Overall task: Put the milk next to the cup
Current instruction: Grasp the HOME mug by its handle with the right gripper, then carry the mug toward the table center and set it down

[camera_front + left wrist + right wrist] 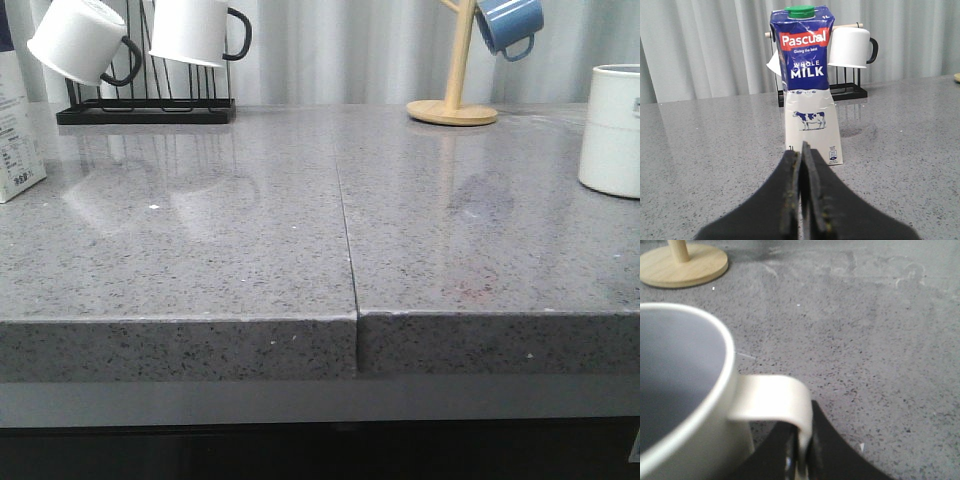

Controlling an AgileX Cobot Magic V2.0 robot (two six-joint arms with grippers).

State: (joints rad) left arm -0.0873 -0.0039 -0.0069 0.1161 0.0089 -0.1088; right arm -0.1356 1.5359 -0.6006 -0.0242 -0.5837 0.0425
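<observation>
The milk [15, 130], a white carton with a dark blue top, stands upright at the far left edge of the front view. In the left wrist view the milk [807, 85] faces me a short way beyond my left gripper [801, 150], which is shut and empty, well above the counter. The cup [612, 130], a large white mug, stands at the far right. My right gripper [801, 440] is shut on the thin white handle [775, 397] of the cup [685, 405]. Neither gripper shows in the front view.
A black rack [150, 110] with two white black-handled mugs [195, 30] stands at the back left, behind the milk. A wooden mug tree [452, 112] holding a blue mug [510, 25] stands at the back right. A seam [345, 220] splits the grey counter.
</observation>
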